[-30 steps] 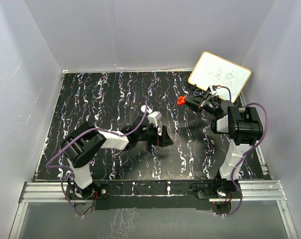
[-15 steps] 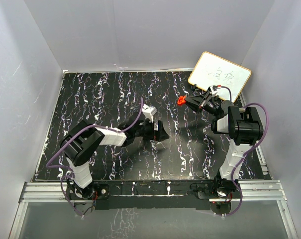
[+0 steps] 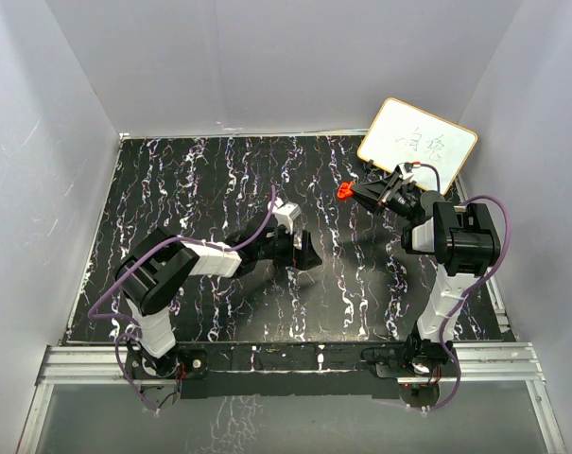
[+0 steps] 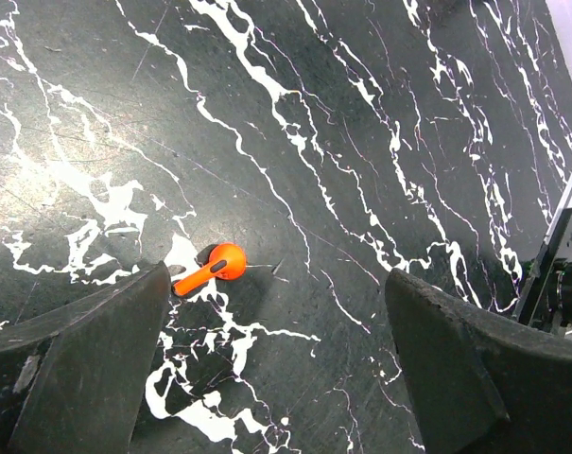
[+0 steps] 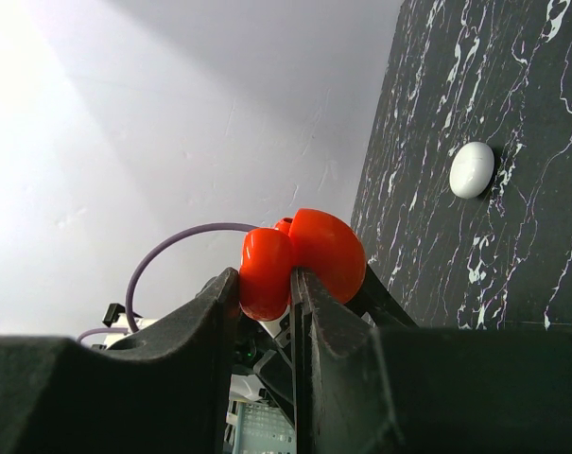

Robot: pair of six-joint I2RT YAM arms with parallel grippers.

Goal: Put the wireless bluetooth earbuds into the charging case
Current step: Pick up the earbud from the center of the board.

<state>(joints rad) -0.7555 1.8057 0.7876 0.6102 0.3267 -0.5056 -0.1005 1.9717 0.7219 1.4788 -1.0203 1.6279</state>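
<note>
One orange-red earbud (image 4: 219, 265) lies on the black marbled table, stem pointing left. My left gripper (image 4: 276, 322) is open and hovers low over it, with the bud just inside the left finger (image 4: 87, 359). In the top view the left gripper (image 3: 301, 253) is at mid-table and hides the bud. My right gripper (image 5: 267, 284) is shut on the red charging case (image 5: 323, 251), whose two glossy halves stand apart. One half is pinched between the fingers. It is held above the table at the back right (image 3: 343, 190). No other earbud shows.
A white board with writing (image 3: 418, 144) leans in the back right corner. A small white rounded object (image 5: 472, 169) lies on the table in the right wrist view. Grey walls enclose the table on three sides. A purple cable loops from each arm.
My left arm has swung its gripper a little left over the table. The right arm and the case have not moved.
</note>
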